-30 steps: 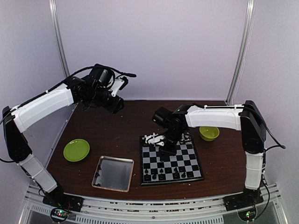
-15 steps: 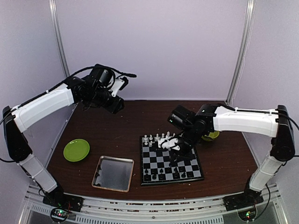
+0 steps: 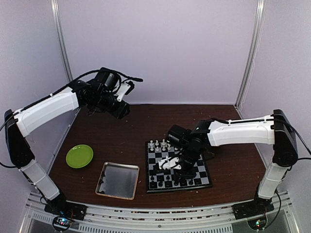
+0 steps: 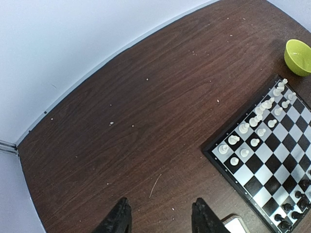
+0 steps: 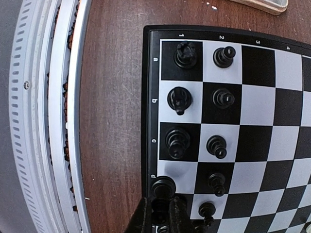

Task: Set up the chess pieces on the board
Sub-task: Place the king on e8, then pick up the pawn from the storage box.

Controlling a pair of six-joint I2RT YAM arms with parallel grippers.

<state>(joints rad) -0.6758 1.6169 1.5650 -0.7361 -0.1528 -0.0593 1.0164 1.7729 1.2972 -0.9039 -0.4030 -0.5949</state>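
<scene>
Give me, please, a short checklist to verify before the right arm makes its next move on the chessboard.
1. Right claw grip: ok, shut on a small black piece.
2. Claw over the board, black side: ok.
3. Room around the fingers: not ok, a standing black piece sits very close.
4. Square below free: cannot tell, claw hides it.
5. Left claw out of the way: ok, open, empty, above the table.

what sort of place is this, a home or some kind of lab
Most likely a robotics lab cell: a left arm and right arm bolted along a metal rail at the table edge, plain pale walls with metal posts, and staged props, a chessboard and a metal tray.
</scene>
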